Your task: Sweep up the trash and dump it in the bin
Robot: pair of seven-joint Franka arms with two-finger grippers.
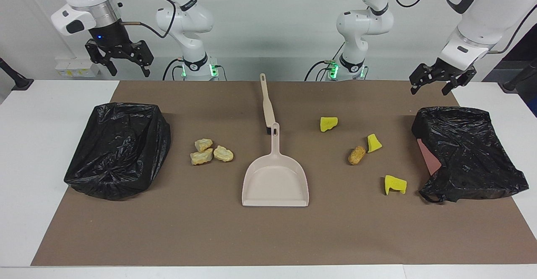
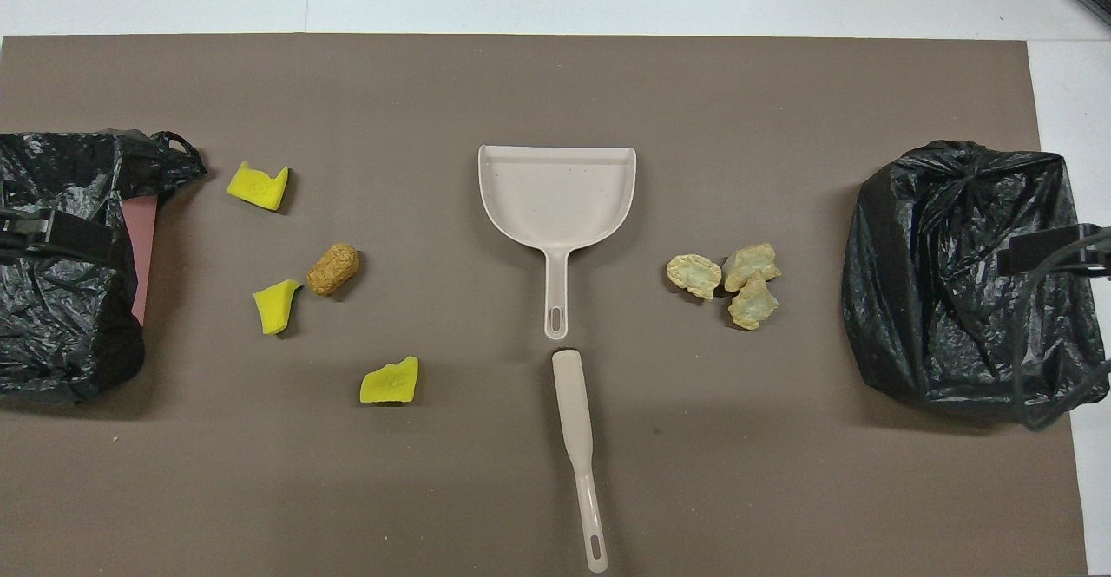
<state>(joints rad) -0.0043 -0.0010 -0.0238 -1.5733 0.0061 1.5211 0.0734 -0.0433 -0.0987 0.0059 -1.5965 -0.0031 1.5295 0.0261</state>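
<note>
While both arms wait raised at either side of the table, nothing is in hand: the right gripper (image 1: 119,58) hangs over the mat edge above one bin, fingers spread and empty; the left gripper (image 1: 440,82) hangs over the edge by the other bin, fingers likewise apart and empty. Dustpan (image 1: 275,178) lies flat mid-mat, handle toward the robots; the brush (image 1: 267,105) lies in line with it, nearer the robots, tip just at the dustpan handle. Trash sits in two groups. Three pale chunks (image 1: 209,151) huddle between the dustpan and the bin (image 1: 117,149) at the right arm's end. Toward the left arm's end lie three sponge pieces (image 1: 328,123) (image 1: 374,143) (image 1: 395,185) and a brown lump (image 1: 356,155), well scattered, short of the second bin (image 1: 470,153). Risks, as I judge them: light sponge may skip or roll away from the brush rather than slide into the pan; the lump looks rounded and could roll; chunks look crumbly and may shed bits. Flat handles leave little to pinch, so a grasp could slip. That second bin's liner sags over its mouth, which may catch the pan's lip when dumping. Nothing else blocks the sweep path.
</note>
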